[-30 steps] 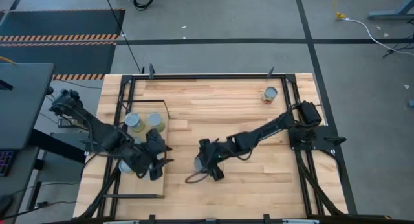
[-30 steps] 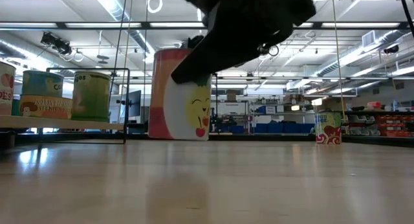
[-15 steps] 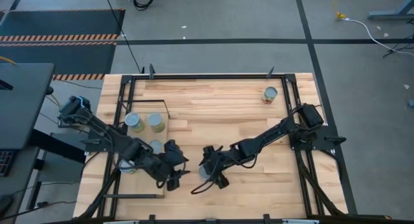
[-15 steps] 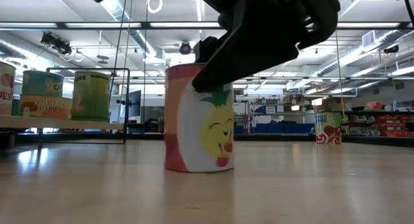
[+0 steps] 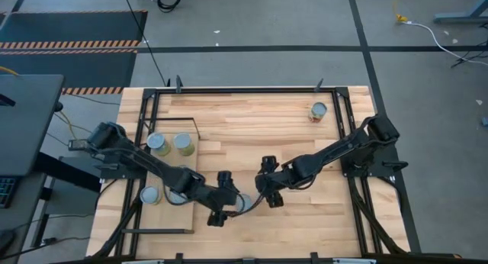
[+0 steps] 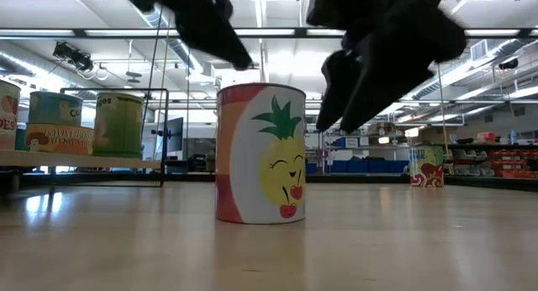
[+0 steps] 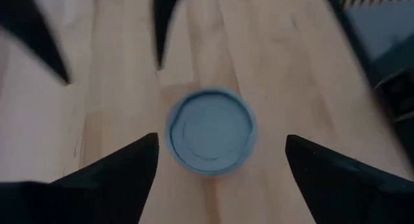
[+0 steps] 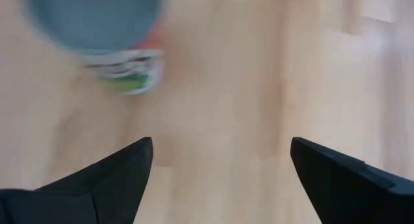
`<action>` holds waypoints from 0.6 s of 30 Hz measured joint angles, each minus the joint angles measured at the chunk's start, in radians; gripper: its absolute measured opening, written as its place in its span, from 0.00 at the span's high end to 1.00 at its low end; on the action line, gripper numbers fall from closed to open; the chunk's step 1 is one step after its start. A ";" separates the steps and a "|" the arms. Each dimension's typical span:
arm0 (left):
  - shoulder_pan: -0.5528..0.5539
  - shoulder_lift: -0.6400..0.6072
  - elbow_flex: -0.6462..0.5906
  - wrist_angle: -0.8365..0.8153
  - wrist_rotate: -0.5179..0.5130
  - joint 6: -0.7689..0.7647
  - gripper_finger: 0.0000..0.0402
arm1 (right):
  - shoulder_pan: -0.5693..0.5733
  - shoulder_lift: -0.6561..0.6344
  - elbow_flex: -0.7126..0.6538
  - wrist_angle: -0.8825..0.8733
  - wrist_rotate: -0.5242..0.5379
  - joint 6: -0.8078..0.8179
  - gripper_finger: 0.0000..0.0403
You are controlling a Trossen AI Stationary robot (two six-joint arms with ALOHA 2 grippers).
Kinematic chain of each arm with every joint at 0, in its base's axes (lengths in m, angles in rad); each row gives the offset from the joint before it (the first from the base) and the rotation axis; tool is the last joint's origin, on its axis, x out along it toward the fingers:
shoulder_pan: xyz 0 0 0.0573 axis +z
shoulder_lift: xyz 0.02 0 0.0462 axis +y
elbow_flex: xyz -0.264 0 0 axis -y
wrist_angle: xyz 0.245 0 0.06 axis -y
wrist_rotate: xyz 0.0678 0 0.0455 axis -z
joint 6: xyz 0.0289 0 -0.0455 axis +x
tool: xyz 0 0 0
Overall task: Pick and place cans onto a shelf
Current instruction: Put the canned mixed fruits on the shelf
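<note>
Basically a hand-over of a can on the tabletop, mid-step. In the high view the pineapple can (image 5: 242, 202) stands upright, lower centre of frame, on the bare planks just right of the shelf (image 5: 169, 220), not on it. Low view confirms it: the can (image 6: 261, 154) sits free on the wood, no finger touching it.

Left gripper (image 5: 225, 200) hovers right above the can, just to its left in the high view. Left wrist view shows the pale blue can top (image 7: 211, 131) centred between that arm's two dark fingers (image 7: 116, 179), which are spread wide on either side, clear of the rim. So the claw is open, empty, lined up for a grab.

Right gripper (image 5: 267, 190) is just right of the can, apart from it. Right wrist view has its fingers (image 8: 97, 182) wide apart with nothing between them; the can (image 8: 103, 30) sits off at the upper left of that frame. Open, empty.

Shelf side: two cans (image 5: 158, 144) and (image 5: 183, 144) at upper left of the shelf area, two more near its lower left (image 5: 149, 195). One can (image 5: 318, 111) waits far off at upper right of the table.

Step, as I judge it: left arm about to pick. Next move calls for a straight descent around the can, closing squarely on its sides, then lifting and carrying it left onto a free bit of shelf board without knocking the cans already there.
</note>
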 joint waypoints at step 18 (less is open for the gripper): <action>-0.022 0.122 0.018 0.017 -0.123 0.280 0.13 | -0.016 0.001 -0.206 0.554 -0.049 0.056 0.07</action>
